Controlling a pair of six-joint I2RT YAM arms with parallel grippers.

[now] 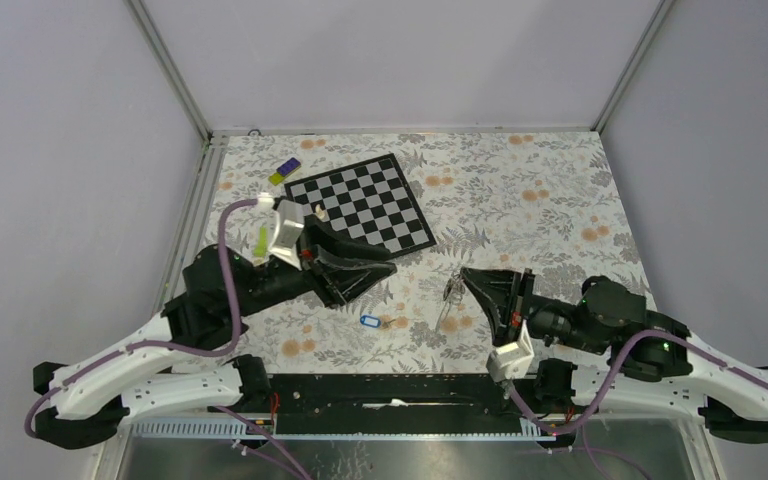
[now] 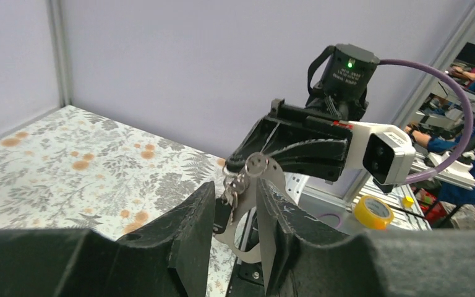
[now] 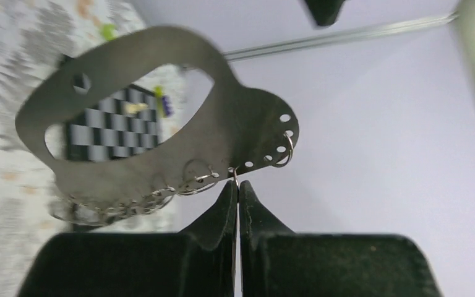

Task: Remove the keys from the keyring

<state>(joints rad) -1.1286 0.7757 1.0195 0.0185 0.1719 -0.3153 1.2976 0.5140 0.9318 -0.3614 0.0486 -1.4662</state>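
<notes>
My right gripper is shut on a thin wire ring threaded through a hole of a flat silvery metal plate, held up above the table. The plate carries more small rings along its edge. Keys hang from it, one of them dark-headed. My left gripper is open and faces the plate from the left, a short way off, nothing between its fingers. The keyring's blue tag lies on the table below, a small metal piece beside it.
A chessboard lies at the back centre, with a white chess piece at its left edge. A purple and yellow block and a green piece lie at the left. A yellow tape roll sits off the table's near edge.
</notes>
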